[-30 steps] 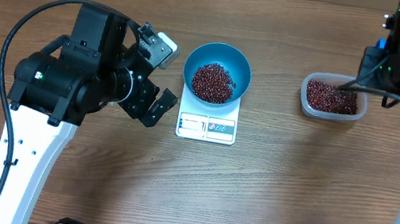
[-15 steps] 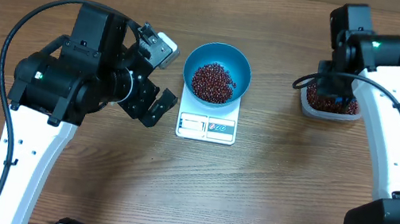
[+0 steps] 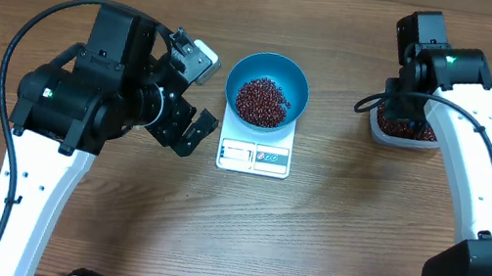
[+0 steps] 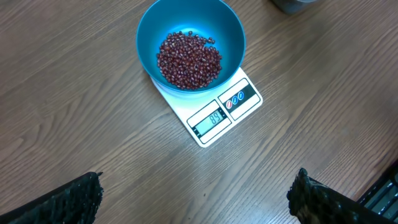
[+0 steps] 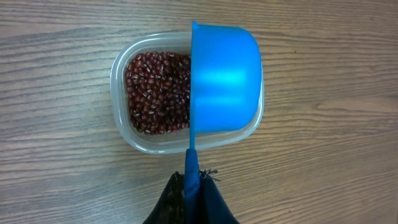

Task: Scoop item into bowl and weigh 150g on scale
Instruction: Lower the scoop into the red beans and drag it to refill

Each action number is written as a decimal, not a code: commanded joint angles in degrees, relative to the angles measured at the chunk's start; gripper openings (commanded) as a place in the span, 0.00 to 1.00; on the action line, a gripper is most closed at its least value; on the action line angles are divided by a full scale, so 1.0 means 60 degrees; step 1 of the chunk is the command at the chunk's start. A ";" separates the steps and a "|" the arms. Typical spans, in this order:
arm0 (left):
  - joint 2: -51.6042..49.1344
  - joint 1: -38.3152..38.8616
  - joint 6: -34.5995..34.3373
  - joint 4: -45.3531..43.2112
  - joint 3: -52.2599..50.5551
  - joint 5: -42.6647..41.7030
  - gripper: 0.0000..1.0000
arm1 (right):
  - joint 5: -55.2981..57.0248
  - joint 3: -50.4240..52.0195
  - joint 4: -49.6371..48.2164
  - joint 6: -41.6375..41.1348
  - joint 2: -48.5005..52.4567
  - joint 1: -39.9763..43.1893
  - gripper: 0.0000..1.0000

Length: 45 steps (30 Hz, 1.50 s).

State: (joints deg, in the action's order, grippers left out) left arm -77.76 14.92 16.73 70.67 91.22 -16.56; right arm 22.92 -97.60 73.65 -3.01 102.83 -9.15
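Right gripper (image 5: 191,190) clamped tight on scoop (image 5: 224,78) handle. Scoop hangs over tub (image 5: 119,74), its back to the wrist camera, contents hidden. Left gripper (image 4: 196,194) spread fully, holding nothing, beside scale (image 4: 231,104). Bowl (image 4: 186,15) sits on scale, beans (image 4: 188,59) heaped in its bottom. Display (image 4: 210,118) shows two digits, so likely short of target. Next dip: roll the mouth into the tub's heap, take a part load, carry it level, tip slowly over the bowl.

surface: wooden table (image 3: 329,240) | directly on it: white scale (image 3: 254,156); clear plastic tub (image 5: 155,145)
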 commanded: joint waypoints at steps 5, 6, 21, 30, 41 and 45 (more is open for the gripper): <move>0.0040 0.0018 0.0146 -0.0033 0.0135 -0.0146 1.00 | 0.0073 0.0710 -0.0499 0.0157 -0.0076 -0.0044 0.04; 0.0040 0.0018 0.0146 -0.0033 0.0135 -0.0146 1.00 | 0.0073 0.0710 -0.0521 0.0204 -0.0076 -0.0044 0.04; 0.0040 0.0018 0.0146 -0.0033 0.0135 -0.0146 1.00 | -0.0193 0.1402 -0.0962 0.0732 0.0033 -0.0222 0.04; 0.0040 0.0018 0.0142 -0.0033 0.0135 -0.0146 1.00 | -0.1479 0.1402 -0.1271 0.1078 0.0033 -0.0597 0.04; 0.0040 0.0018 0.0146 -0.0033 0.0135 -0.0146 1.00 | -0.1333 0.1402 -0.1053 0.1086 0.0036 -0.0517 0.04; 0.0040 0.0018 0.0146 -0.0033 0.0135 -0.0146 1.00 | -0.1344 0.1402 -0.0914 0.1067 0.0138 -0.0517 0.04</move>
State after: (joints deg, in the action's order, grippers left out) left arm -77.76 14.92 16.73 70.70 91.22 -16.56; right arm 15.88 -89.23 67.94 3.07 103.04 -12.36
